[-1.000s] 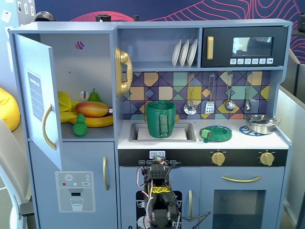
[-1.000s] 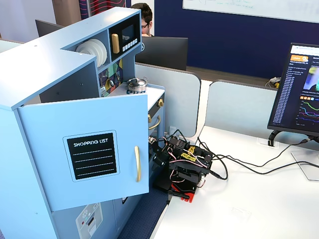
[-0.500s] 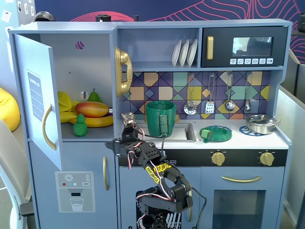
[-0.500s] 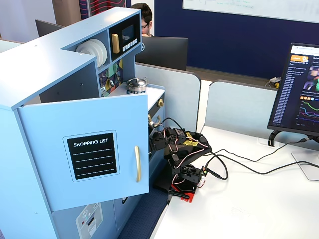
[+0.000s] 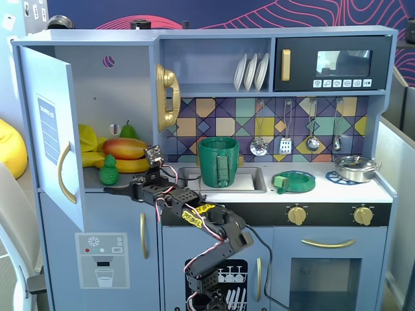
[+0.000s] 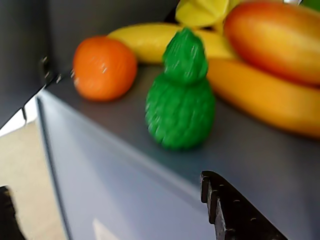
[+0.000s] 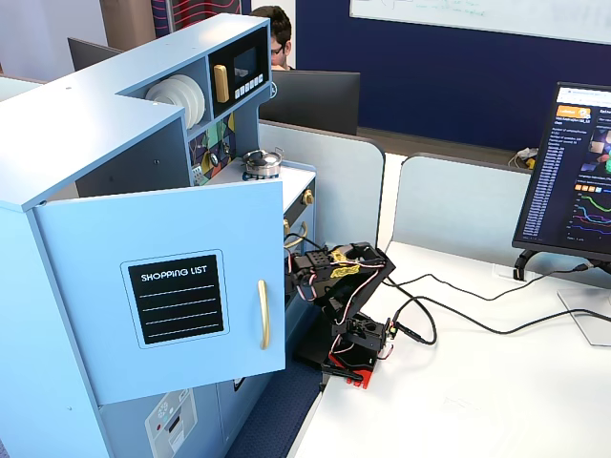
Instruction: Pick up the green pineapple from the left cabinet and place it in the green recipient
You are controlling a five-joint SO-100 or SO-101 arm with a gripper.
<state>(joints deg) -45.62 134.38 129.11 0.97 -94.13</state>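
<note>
Closest to your wrist camera is one toothed black finger [image 6: 235, 212] at the bottom edge, with nothing touching it. You can't tell from any view how far the claw [image 5: 120, 188] is open; it appears to hold nothing. In a fixed view its dark tip reaches out just past the front lip of the cabinet [image 5: 97, 116], a little below the shelf line.

Just beyond and slightly above the claw, the pineapple [image 6: 181, 95] stands upright near the shelf's front edge, apart from the finger. You see it in the same fixed view too [image 5: 108, 170], directly over the claw tip.

Behind the pineapple lie the bananas [image 6: 260, 92], with the mango [image 6: 277, 40] resting on them. An orange [image 6: 104, 67] sits off to the pineapple's left in the wrist view. Farther back, a pear [image 5: 128, 131] stands by the rear wall under the purple dot [image 5: 108, 61].

Well to the claw's right in that fixed view, the green mug [image 5: 218, 161] stands upright in the sink [image 5: 249, 178]. The door [image 7: 181, 296] is swung wide open.
</note>
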